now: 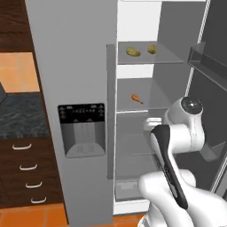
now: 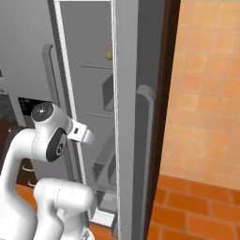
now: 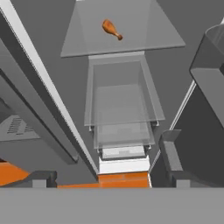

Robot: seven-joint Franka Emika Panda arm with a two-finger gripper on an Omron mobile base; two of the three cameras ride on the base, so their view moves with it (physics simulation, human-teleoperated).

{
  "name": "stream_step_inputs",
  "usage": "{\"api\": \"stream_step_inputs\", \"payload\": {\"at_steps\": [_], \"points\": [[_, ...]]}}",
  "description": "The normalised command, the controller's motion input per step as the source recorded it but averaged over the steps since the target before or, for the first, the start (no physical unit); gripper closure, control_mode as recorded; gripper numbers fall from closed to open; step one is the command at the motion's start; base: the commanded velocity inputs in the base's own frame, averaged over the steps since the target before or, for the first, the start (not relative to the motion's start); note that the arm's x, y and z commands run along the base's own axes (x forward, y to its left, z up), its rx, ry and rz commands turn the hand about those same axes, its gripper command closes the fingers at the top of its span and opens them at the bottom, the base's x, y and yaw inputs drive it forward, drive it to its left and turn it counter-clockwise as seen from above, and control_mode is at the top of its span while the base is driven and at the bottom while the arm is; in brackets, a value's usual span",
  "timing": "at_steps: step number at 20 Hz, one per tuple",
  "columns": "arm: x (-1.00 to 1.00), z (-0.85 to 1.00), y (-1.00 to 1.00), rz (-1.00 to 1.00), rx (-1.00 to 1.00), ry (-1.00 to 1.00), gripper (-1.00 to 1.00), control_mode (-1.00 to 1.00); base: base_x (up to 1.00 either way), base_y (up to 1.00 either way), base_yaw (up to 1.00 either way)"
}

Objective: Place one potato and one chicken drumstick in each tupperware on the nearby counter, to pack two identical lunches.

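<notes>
Potatoes: you see two, yellow-brown, lumpy, one [image 1: 133,52] beside other [image 1: 152,48] on upper fridge shelf [image 1: 168,57]. One orange drumstick [image 1: 137,98] on shelf below. End effector [image 3: 109,183] wide open, empty.

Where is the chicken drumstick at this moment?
The chicken drumstick lies alone on the middle shelf of the open fridge, one shelf below the two potatoes. In the hand view it is near the top centre.
</notes>
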Motion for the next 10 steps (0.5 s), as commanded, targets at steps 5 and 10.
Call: {"api": "stream_step_inputs", "payload": {"at_steps": [5,10], "points": [[0.0,0.0,0.0,0.0,0.0,0.0,-1.0,1.0,0.63,0.0,-0.15],[0.0,0.0,0.0,0.0,0.0,0.0,-1.0,1.0,0.77,0.0,-0.2]]}}
